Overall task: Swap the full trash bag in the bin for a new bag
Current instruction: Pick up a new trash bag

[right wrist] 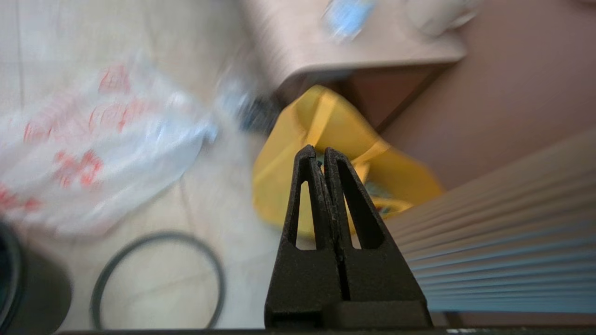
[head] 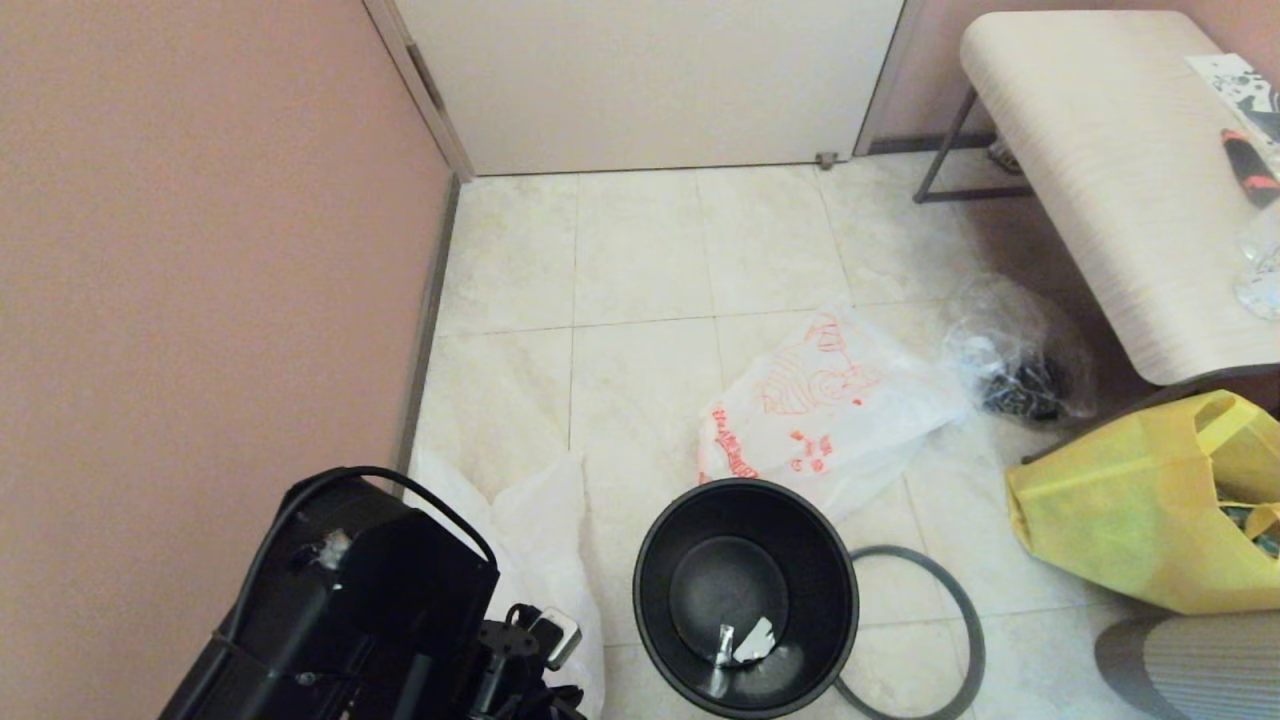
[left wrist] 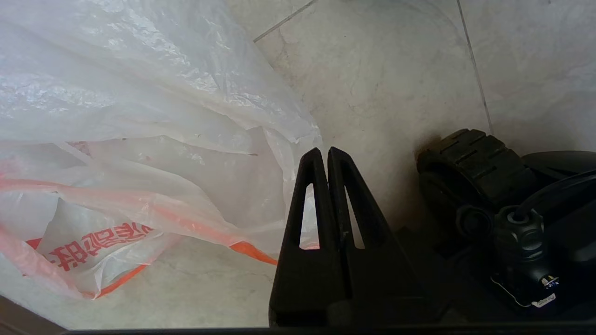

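Note:
The bin [head: 745, 595] is a small black round wastebasket on the floor, unlined, with a few scraps at its bottom. Its dark grey rim hoop [head: 930, 640] lies flat on the tiles just right of it. The full trash bag [head: 830, 400], white with orange-red print, lies on the floor just beyond the bin. The new bag [head: 540, 530] is limp and white, and lies left of the bin beside my left arm [head: 380, 600]. My left gripper [left wrist: 324, 151] is shut and empty, next to the new bag [left wrist: 139, 153]. My right gripper [right wrist: 315, 150] is shut and empty, above the floor near the hoop [right wrist: 158, 274].
A clear bag with dark contents [head: 1020, 360] lies by a pale bench [head: 1120, 180] at the right. A yellow tote bag [head: 1140, 510] stands right of the hoop. A pink wall [head: 200, 250] runs along the left, and a door [head: 650, 80] stands at the back.

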Tool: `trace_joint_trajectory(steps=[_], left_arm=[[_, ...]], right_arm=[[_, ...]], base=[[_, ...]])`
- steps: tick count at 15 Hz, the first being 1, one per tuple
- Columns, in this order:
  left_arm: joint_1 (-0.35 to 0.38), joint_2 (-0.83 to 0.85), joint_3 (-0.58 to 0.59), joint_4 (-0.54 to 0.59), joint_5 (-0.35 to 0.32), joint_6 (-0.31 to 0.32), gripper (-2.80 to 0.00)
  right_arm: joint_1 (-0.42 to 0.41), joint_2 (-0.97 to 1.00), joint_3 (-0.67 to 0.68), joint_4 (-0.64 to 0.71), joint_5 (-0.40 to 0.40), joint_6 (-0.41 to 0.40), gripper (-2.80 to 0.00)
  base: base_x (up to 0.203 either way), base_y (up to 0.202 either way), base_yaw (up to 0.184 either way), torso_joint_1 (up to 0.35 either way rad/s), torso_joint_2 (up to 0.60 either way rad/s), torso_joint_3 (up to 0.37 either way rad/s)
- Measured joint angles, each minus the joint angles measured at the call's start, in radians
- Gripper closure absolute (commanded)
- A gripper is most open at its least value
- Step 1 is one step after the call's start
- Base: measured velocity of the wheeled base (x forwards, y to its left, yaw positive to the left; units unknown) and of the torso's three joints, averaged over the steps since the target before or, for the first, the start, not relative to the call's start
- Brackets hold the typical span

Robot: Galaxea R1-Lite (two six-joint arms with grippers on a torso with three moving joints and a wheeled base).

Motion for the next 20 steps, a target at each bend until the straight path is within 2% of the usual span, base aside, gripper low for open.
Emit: trace_joint_trajectory(steps=[2, 6, 13, 15, 18, 20], left_arm=[[0.0, 0.001, 0.0, 0.0, 0.001, 0.001, 0.0], [0.0, 0.002, -0.001, 0.0, 0.0, 0.001, 0.0], [0.0, 0.002, -0.002, 0.0, 0.0, 0.001, 0.0], [0.0, 0.002, -0.004, 0.0, 0.0, 0.001, 0.0], [0.0, 0.002, -0.005, 0.0, 0.001, 0.0, 0.0], [0.001, 0.002, -0.006, 0.0, 0.0, 0.0, 0.0]], right_arm=[[-0.034, -0.046, 0.008, -0.037, 0.033, -0.007, 0.0], [-0.049, -0.071, 0.008, 0.027, 0.148, -0.011, 0.0], [-0.146, -0.077, 0.005, 0.051, 0.162, 0.013, 0.0], [-0.219, -0.081, -0.004, 0.05, 0.172, 0.014, 0.0], [-0.285, -0.1, 0.006, 0.051, 0.275, 0.032, 0.0], [-0.291, -0.11, 0.06, 0.052, 0.393, 0.056, 0.0]], base=[[0.0, 0.0, 0.0, 0.0, 0.0, 0.0], [0.0, 0.0, 0.0, 0.0, 0.0, 0.0], [0.0, 0.0, 0.0, 0.0, 0.0, 0.0], [0.0, 0.0, 0.0, 0.0, 0.0, 0.0], [0.0, 0.0, 0.0, 0.0, 0.0, 0.0], [0.0, 0.0, 0.0, 0.0, 0.0, 0.0]])
